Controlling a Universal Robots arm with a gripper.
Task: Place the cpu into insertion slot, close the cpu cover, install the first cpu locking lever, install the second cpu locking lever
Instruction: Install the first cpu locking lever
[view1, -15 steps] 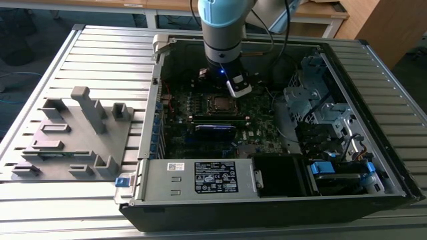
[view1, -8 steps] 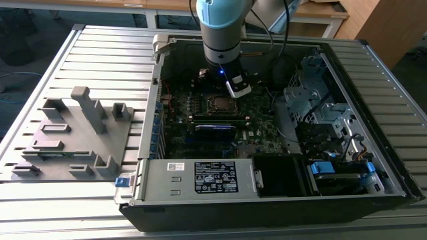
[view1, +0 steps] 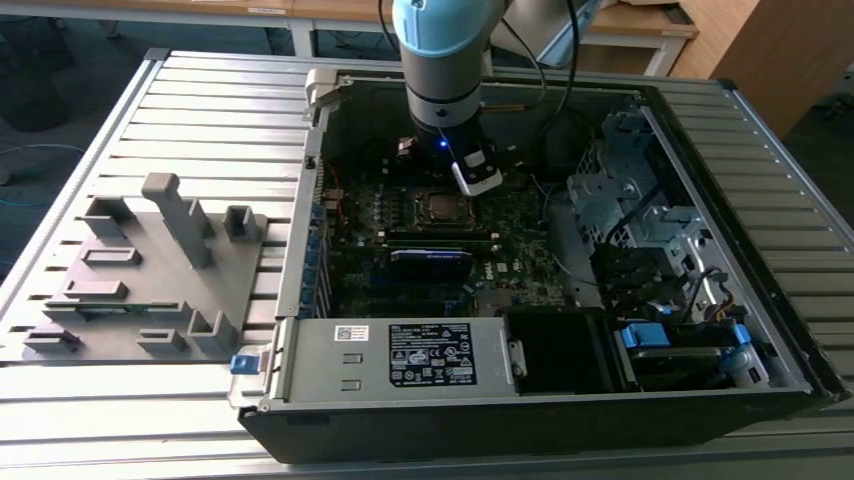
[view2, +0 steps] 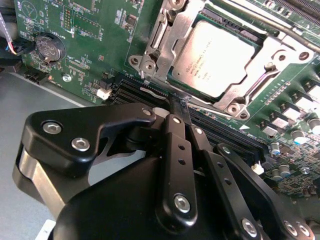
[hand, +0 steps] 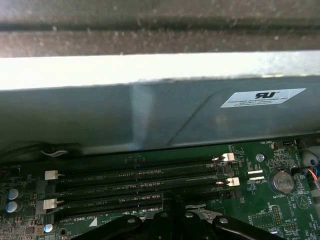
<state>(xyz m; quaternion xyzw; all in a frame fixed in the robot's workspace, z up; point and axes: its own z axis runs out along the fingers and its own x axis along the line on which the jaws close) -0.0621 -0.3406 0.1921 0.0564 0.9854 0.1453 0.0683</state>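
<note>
Currently the gripper (view2: 177, 104), fingers (view2: 179, 140) clenched empty, sits just beside the cpu cover (view2: 167, 45); an off-line push may gouge the board (view2: 85, 30).

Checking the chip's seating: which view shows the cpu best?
The second wrist view: the cpu sits close up, its metal top plain to see. The exterior view shows the cpu as a small, far-off square.

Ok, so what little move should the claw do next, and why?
Probably the claw should press the thin lever by its tip down to latch it. The cpu already sits in the insertion slot, the cpu cover lies flat over its edges, and the shut claw is right at that lever's end.
</note>
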